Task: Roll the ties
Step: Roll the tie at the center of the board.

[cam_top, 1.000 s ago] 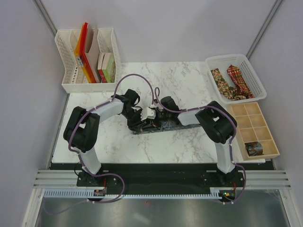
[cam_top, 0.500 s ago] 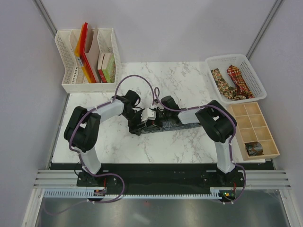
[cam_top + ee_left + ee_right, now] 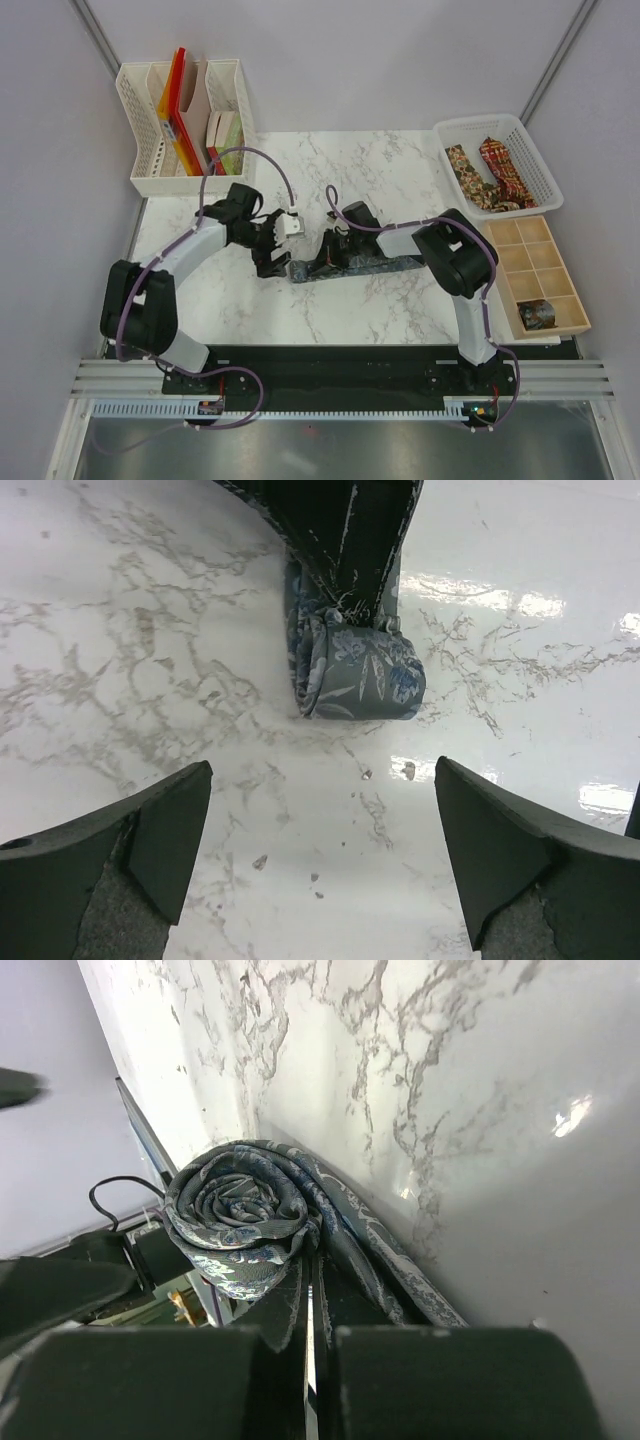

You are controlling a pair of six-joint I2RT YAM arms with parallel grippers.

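A dark grey-green tie (image 3: pixel 378 264) lies across the middle of the marble table (image 3: pixel 400 170), its left end wound into a roll (image 3: pixel 362 675). My right gripper (image 3: pixel 327 254) is shut, its fingertips (image 3: pixel 350 540) pressed down against the roll (image 3: pixel 238 1212); a slit of light shows between the jaws. My left gripper (image 3: pixel 325 815) stands wide open just left of the roll, with only bare marble between its fingers (image 3: pixel 175 820). A brown-gold tie (image 3: pixel 463 170) and a red tie (image 3: pixel 503 165) lie in the white basket (image 3: pixel 535 150) at the back right.
A white file rack (image 3: pixel 185 125) with coloured folders stands at the back left. A wooden compartment box (image 3: pixel 530 265) at the right edge holds one rolled dark tie (image 3: pixel 537 315) in its near corner.
My left gripper has opened, let go of the roll and drawn back to the left. My right gripper has closed at the roll and stayed there.
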